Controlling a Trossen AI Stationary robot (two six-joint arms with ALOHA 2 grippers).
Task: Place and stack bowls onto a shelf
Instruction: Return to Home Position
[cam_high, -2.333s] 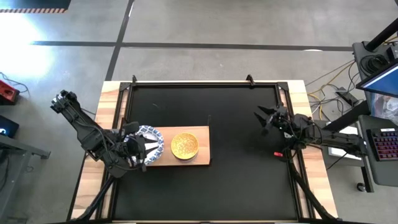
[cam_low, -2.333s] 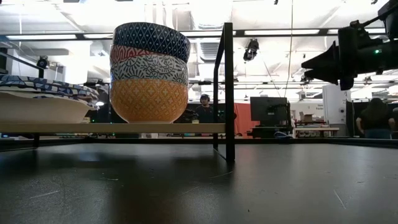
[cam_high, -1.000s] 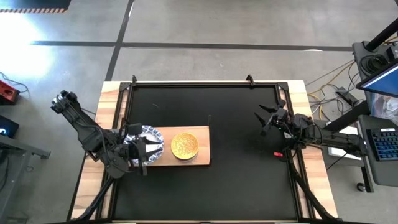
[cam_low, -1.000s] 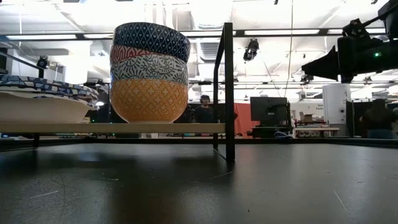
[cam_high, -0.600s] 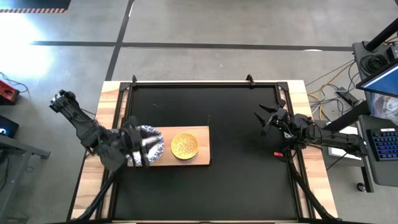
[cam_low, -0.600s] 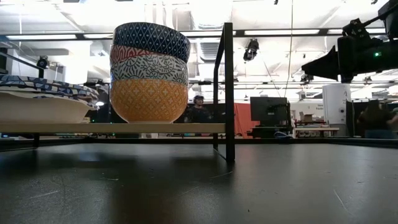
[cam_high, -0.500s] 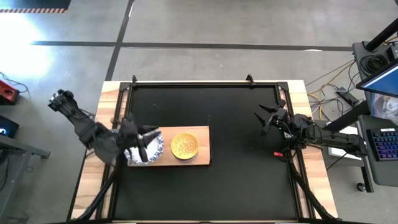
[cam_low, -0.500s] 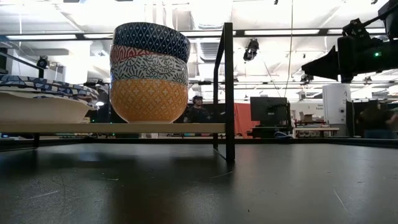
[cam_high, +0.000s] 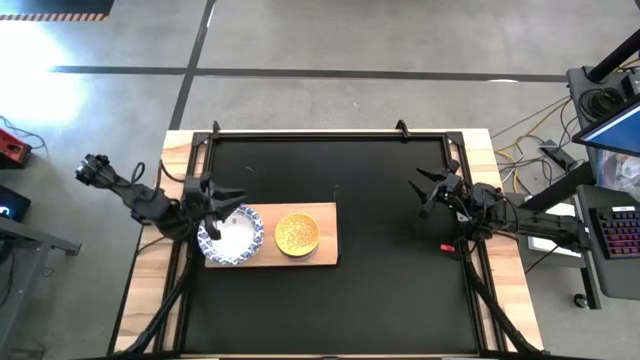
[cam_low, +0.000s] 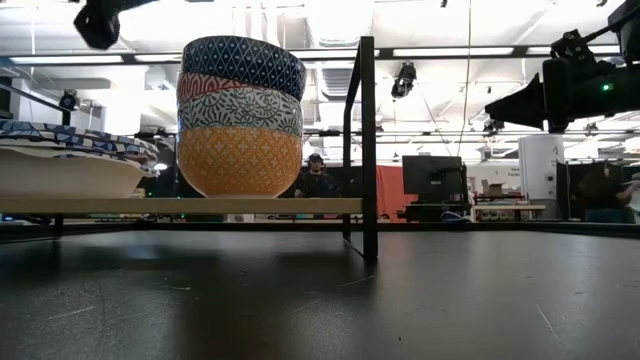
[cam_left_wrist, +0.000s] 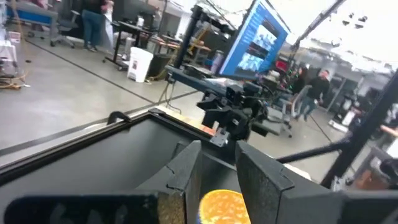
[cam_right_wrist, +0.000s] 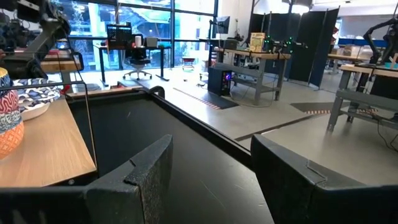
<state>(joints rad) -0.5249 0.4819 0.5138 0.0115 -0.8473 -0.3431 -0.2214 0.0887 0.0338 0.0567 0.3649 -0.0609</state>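
Shelf (cam_high: 325, 250) sits left of centre in the high view, carrying 2 piles: blue-rimmed white bowls (cam_high: 231, 236) at its left end and 4 small bowls (cam_high: 297, 233) nested just beside them. Left gripper (cam_high: 225, 208) hovers at the white pile's upper-left edge, jaws parted a little. Right gripper (cam_high: 428, 192) waits at centre-right, jaws wide.

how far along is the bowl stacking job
Looks nearly finished. The stack of small patterned bowls and the stack of white blue-rimmed bowls both sit on the light-wood shelf board. Nothing in hand: left gripper and right gripper are open, empty. Probably only parking the arms remains.
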